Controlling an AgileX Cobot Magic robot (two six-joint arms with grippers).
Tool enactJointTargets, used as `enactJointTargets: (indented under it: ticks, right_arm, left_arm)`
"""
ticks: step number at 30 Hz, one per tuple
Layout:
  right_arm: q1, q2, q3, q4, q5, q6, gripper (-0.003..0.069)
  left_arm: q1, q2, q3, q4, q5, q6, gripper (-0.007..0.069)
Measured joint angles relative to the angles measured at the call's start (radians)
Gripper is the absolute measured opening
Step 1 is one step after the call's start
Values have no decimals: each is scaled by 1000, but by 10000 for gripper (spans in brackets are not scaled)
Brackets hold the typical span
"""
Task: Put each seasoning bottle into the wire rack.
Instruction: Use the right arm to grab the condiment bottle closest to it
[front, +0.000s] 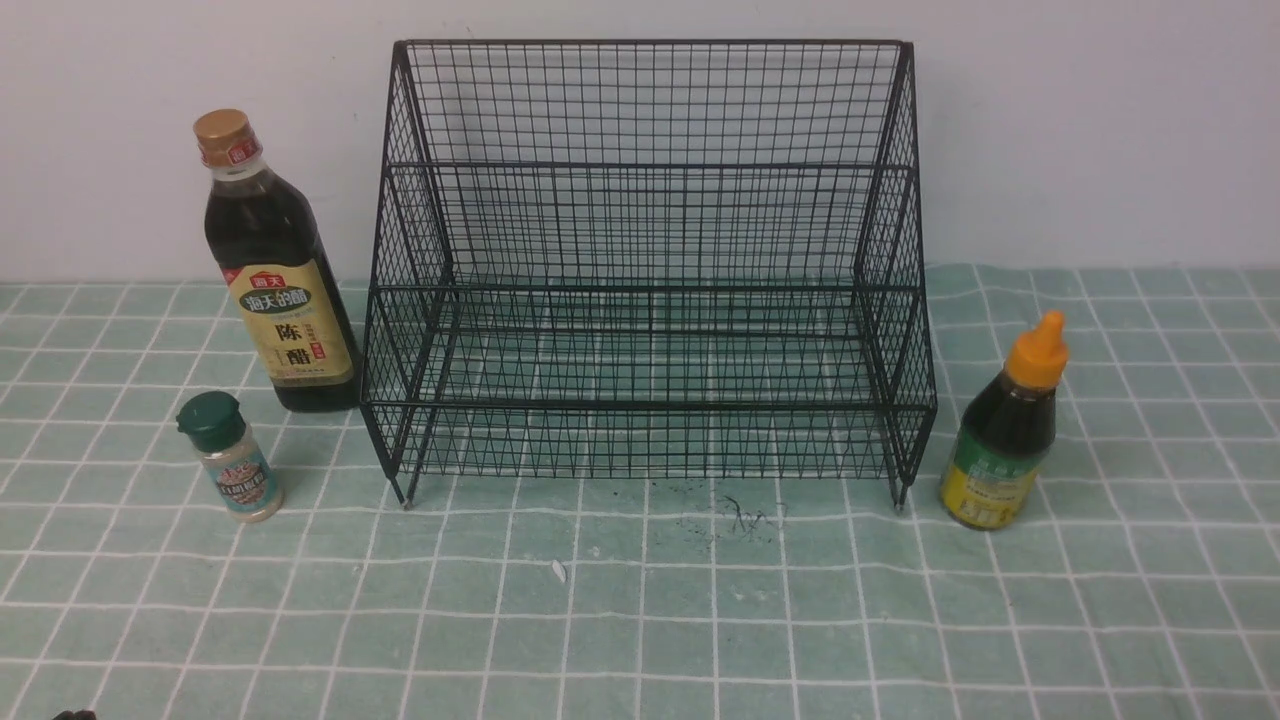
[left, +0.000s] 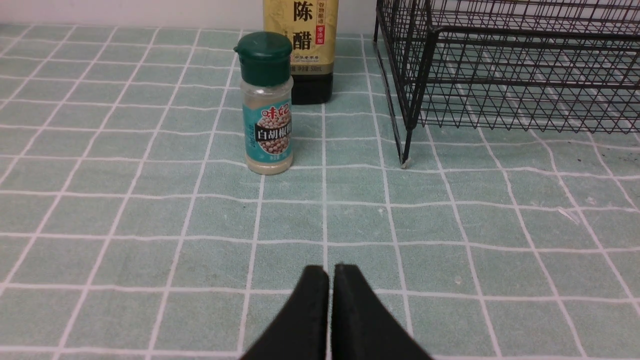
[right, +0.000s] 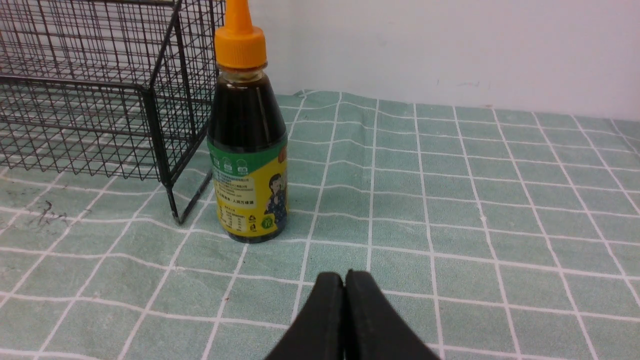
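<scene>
**All three bottles on bench beside rack; both sets of jaws closed on nothing**

Setup: the wire rack (front: 650, 405) stands on its short feet at the middle of the bench (front: 640, 640), its tall back close to the wall (front: 1100, 120). A green checked cloth (front: 1150, 600) covers the bench.

Robot's left of rack:
- The vinegar bottle (front: 280, 290), with gold cap and tan label, is upright just beside the rack's left side. I cannot tell whether the two touch.
- The shaker (front: 235, 460), with green cap and teal label, is upright. It is nearer the robot than the vinegar bottle and slightly further left, and it stands apart from both bottle and rack.

Robot's right of rack:
- The squat bottle (front: 1005, 440), with orange nozzle cap and yellow-green label, is upright near the rack's front right foot. The right wrist view shows a small gap between them.

Cloth: dark scribble marks (front: 745, 515) lie just in front of the rack, between its front feet.

Left gripper (left: 330, 272): jaws pressed together and holding nothing. It sits low over the cloth, with the shaker ahead and well apart from it.

Right gripper (right: 344, 276): jaws pressed together and holding nothing. It sits low over the cloth, with the squat bottle ahead and clear of it.
</scene>
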Motion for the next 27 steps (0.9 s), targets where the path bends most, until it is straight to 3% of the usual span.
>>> enactJointTargets:
  ticks: [11,14,15,20,27]
  right_arm:
    - [0,0,1,0,-5,1,-13]
    - [0,0,9,109,-94,43,-13]
    - [0,0,10,240,-191,102,-13]
    - [0,0,10,623,-377,234,-13]
    - [0,0,10,844,-486,224,-13]
  left_arm:
    - [0,0,0,0,0,0,-6]
    - [0,0,0,0,0,0,-6]
    - [0,0,0,0,0,0,-6]
    - [0,0,0,0,0,0,-6]
    - [0,0,0,0,1,0,-6]
